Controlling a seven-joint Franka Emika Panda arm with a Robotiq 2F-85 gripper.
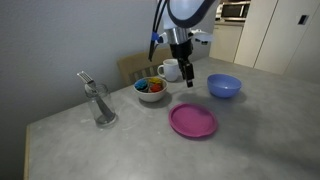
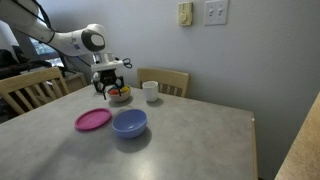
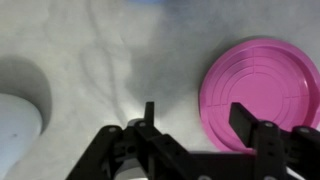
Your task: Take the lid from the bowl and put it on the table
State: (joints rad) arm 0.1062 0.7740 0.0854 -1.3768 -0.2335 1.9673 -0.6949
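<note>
The magenta-pink lid (image 1: 193, 121) lies flat on the grey speckled table (image 1: 250, 140), apart from the blue bowl (image 1: 224, 86), which stands open. Both show in the other exterior view too: the lid (image 2: 93, 120) left of the bowl (image 2: 130, 123). My gripper (image 1: 184, 72) hangs above the table behind the lid, open and empty; it also shows in an exterior view (image 2: 110, 87). In the wrist view the open jaws (image 3: 195, 118) hover over bare table, with the lid (image 3: 262, 85) at the right, under the right finger.
A small white bowl with colourful contents (image 1: 151, 89) and a white mug (image 1: 169, 71) stand near the gripper. A clear glass with utensils (image 1: 100, 105) stands at the table's left. Wooden chairs (image 2: 165, 80) stand behind the table.
</note>
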